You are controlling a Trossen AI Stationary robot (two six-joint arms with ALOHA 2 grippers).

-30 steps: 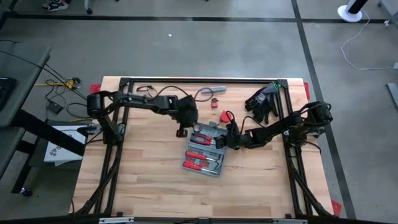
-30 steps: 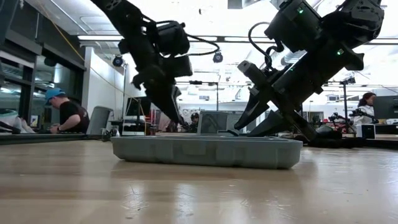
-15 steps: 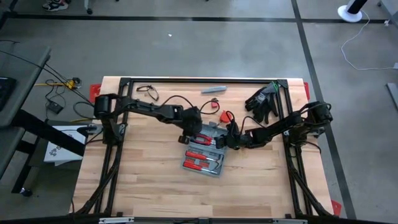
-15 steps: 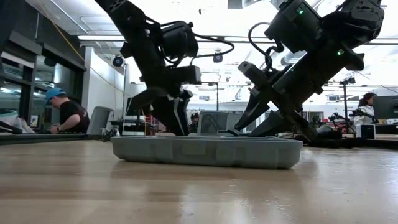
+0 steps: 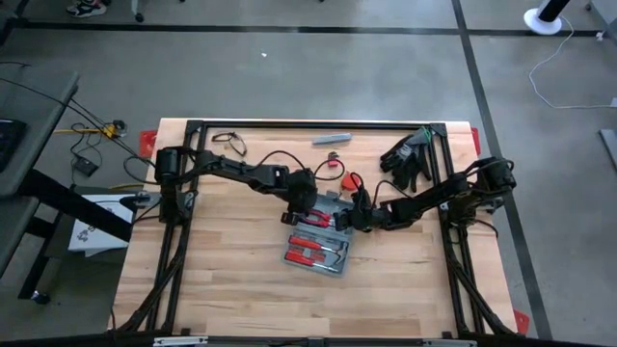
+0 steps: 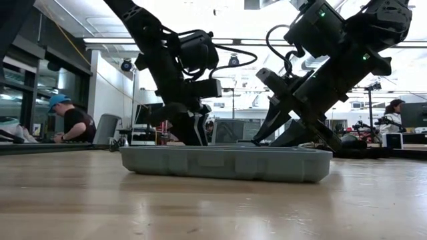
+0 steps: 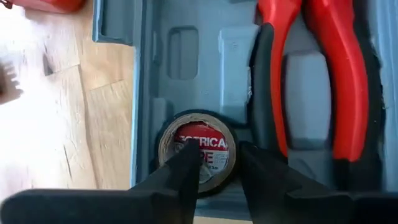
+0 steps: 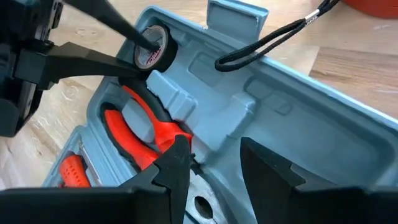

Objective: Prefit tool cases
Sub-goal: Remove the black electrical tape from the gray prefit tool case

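The grey-blue tool case (image 5: 326, 258) lies open on the table's middle, its flat underside on the wood (image 6: 220, 163). Red-handled pliers (image 7: 323, 68) and other red-handled tools sit in its recesses. A roll of electrical tape (image 7: 208, 143) sits in a round recess at the case's far left corner. My left gripper (image 5: 297, 216) points steeply down onto that roll and is closing on it. My right gripper (image 5: 355, 216) reaches in slanting from the table's right, at the case's far right part, part open. My left gripper has the tape roll's ring wall (image 7: 229, 149) between its fingers: one finger (image 7: 186, 167) on the labelled centre, the other (image 7: 258, 168) outside the ring. The fingers come from above, slanting. The roll lies flat in its recess (image 8: 155, 46). My right gripper has a raised moulded ridge (image 8: 214, 134) inside the case between its two fingers, beside the pliers (image 8: 140, 134). The fingers (image 8: 177, 162) come slanting down from the table's right. They hide the spot of contact. The case stays flat on the table.
Black gloves (image 5: 405, 159) lie at the far right, a slim grey bar (image 5: 328, 140) at the far edge, small red items (image 5: 339, 172) just beyond the case, a pair of dark-framed glasses at the far left. People sit in the room behind (image 6: 67, 120).
My left gripper has come down and toward the case from above the table, opening from shut and then narrowing around the tape roll. My right gripper has kept still. The case's right end has shifted a little in the low view.
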